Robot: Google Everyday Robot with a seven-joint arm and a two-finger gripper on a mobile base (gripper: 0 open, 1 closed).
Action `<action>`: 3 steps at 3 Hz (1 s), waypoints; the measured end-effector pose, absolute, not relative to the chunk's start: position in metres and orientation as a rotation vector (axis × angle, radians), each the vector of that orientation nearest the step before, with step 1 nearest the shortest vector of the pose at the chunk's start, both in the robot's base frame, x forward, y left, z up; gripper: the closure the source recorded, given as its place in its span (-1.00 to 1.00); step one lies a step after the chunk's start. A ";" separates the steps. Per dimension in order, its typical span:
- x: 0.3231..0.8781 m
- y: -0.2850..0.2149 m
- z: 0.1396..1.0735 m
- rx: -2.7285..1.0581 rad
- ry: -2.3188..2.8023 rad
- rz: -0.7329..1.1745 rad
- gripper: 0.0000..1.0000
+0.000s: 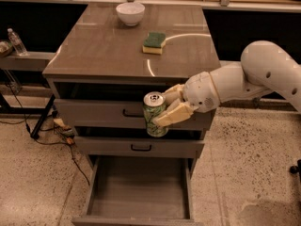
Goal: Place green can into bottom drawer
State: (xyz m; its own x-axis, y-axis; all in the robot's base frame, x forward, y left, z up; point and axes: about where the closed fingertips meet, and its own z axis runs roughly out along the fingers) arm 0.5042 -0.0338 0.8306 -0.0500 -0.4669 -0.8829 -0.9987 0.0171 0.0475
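My gripper is shut on the green can, a green-and-white patterned can with a silver top. It holds the can upright in the air in front of the top drawer's face, off the cabinet top. The bottom drawer is pulled open below, a wide shallow grey tray with nothing in it. The can hangs above the drawer's back part, well above its floor. My white arm reaches in from the right.
A white bowl and a green-and-yellow sponge sit on the cabinet top. Two upper grey drawers with black handles are shut. Cables lie on the floor at the left. A water bottle stands far left.
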 end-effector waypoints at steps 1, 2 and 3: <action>0.504 -0.034 0.830 -1.530 1.602 0.972 1.00; 0.505 -0.031 0.776 -1.536 1.593 0.961 1.00; 0.510 -0.025 0.701 -1.548 1.574 0.937 1.00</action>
State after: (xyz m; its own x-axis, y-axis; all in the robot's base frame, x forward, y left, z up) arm 0.5103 -0.0254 0.7006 -0.0128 -0.4706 -0.8823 -0.9999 0.0117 0.0083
